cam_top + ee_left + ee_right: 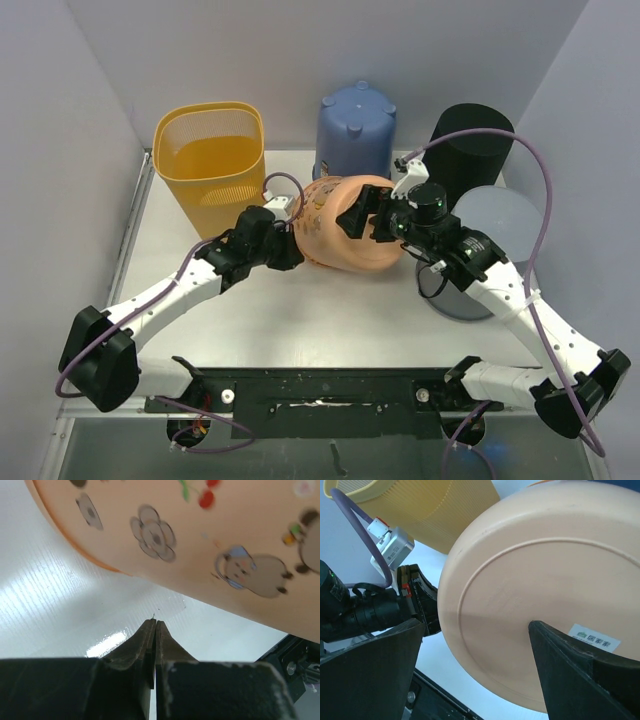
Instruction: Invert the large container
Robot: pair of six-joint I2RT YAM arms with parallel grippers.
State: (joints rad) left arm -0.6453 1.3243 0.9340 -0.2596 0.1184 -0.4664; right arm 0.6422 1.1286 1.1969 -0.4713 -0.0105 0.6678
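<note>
Two grippers, one at each end of the large container (340, 235), and neither is holding it. The container lies on its side in the middle of the table (300, 320), long axis roughly left-right in the top view. Its flat base faces the right arm; the printed wall and mouth end face the left arm. My read is that it's half-turned and needs another quarter roll onto its mouth.

Left gripper (154, 625): jaws fully closed and empty, tips well above the table just beside the curved wall near the rim. The wrist view shows no contact.

Right gripper (476, 624): jaws spread wide with nothing clamped, pointed square at the base. The base is broader than the gap, so it can push there but not pinch. Can't tell if it's touching.

Key relation: the base is nearest the right arm, so tipping it up and over toward the left looks like that arm's job, with the closed left tip as a stop at the rim. The yellow basket (210, 160) sits near, behind-left, so watch the swing.
</note>
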